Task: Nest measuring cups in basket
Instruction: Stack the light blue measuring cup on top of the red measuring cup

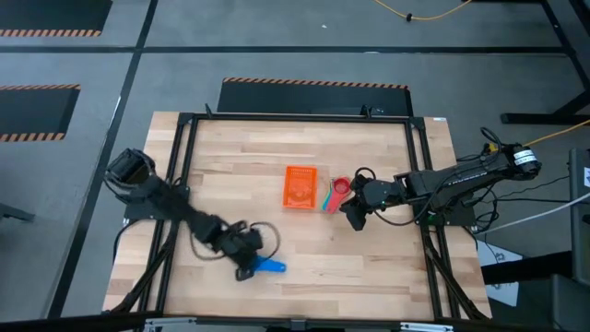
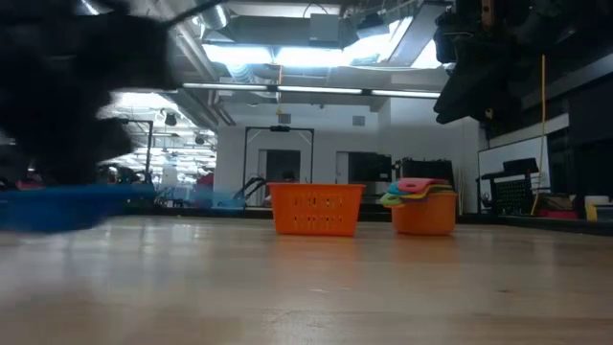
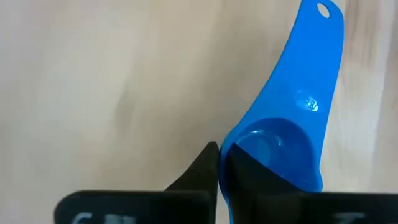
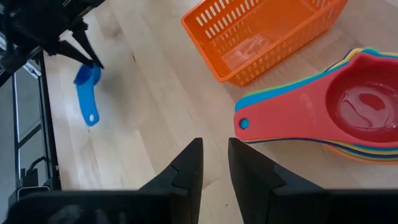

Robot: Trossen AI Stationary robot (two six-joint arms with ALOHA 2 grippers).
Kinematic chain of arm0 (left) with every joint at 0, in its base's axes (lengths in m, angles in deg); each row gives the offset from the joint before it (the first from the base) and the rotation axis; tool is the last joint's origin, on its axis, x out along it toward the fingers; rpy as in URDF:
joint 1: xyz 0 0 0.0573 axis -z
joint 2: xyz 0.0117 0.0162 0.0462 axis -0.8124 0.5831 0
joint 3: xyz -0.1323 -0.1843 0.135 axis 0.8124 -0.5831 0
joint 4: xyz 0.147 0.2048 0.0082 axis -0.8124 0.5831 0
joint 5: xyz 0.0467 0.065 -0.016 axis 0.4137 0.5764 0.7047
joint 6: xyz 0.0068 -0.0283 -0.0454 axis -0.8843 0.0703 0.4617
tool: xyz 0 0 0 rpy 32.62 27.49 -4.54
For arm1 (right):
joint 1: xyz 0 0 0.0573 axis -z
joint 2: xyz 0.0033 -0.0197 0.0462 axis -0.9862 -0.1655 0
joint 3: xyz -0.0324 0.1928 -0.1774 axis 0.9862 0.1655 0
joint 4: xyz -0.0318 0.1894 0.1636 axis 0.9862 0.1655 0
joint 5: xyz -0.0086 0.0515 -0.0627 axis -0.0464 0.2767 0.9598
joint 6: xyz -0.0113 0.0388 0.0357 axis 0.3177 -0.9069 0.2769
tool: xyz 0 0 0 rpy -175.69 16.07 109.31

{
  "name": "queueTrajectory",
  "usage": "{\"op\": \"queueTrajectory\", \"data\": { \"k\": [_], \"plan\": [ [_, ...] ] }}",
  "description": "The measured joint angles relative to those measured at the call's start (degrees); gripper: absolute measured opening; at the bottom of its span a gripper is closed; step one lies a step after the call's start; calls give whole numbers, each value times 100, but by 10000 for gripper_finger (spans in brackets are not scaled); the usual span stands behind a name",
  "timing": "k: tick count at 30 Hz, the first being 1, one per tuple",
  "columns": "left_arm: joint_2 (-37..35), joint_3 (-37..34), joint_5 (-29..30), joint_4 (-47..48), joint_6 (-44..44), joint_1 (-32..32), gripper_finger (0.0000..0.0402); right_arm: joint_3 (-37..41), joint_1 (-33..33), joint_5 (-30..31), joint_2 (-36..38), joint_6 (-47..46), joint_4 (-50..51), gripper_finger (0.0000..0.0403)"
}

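The blue measuring cup [image 1: 272, 266] lies near the table's near edge with its handle pointing right. It also shows in the left wrist view [image 3: 298, 93] and the right wrist view [image 4: 87, 93]. My left gripper [image 1: 247, 269] [image 3: 221, 149] is shut on its bowl. The other cups sit nested in a stack [image 1: 336, 194] [image 4: 360, 106], red on top, standing on the table just right of the orange basket [image 1: 302, 187] [image 4: 273, 56]. My right gripper [image 1: 352, 219] [image 4: 215, 146] hovers near the stack's handles, narrowly open and holding nothing. My left gripper pinches the wall of the blue cup's bowl [image 3: 225, 158], on the side away from the handle. One finger [image 3: 202, 171] is outside the bowl and the other is inside. The fingers come from above, pointing down. I cannot tell whether the cup is lifted clear of the table.
The basket [image 2: 316, 209] stands mid-table with nothing in it, and the stack [image 2: 421, 211] is close beside it. Bare wood lies between the blue cup and the basket. A black frame rail [image 1: 180, 184] runs along the table's sides.
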Motion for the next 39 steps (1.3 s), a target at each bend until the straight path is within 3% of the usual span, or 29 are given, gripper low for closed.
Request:
{"op": "queueTrajectory", "data": {
  "k": [8,16,20,25,31,39],
  "plan": [
    [26,846,-424,-446,-3727,-1477,15,0,0,0,-1,0,0,81],
    [552,1646,-921,-1190,-5833,-2119,11,0,0,0,-2,61,-20,81],
    [1012,1898,-1172,-1930,-6050,-2168,15,-2,0,0,-2,61,-32,81],
    [1556,2131,-1508,-2165,-6214,-2133,18,-2,0,0,-2,59,-35,81],
    [2076,2256,-1470,-2183,-6195,-2052,16,-2,0,-1,-2,61,-7,81],
    [2232,2254,-1283,-2192,-6190,-1964,47,-2,0,-1,-2,67,-10,81]
  ]
}}
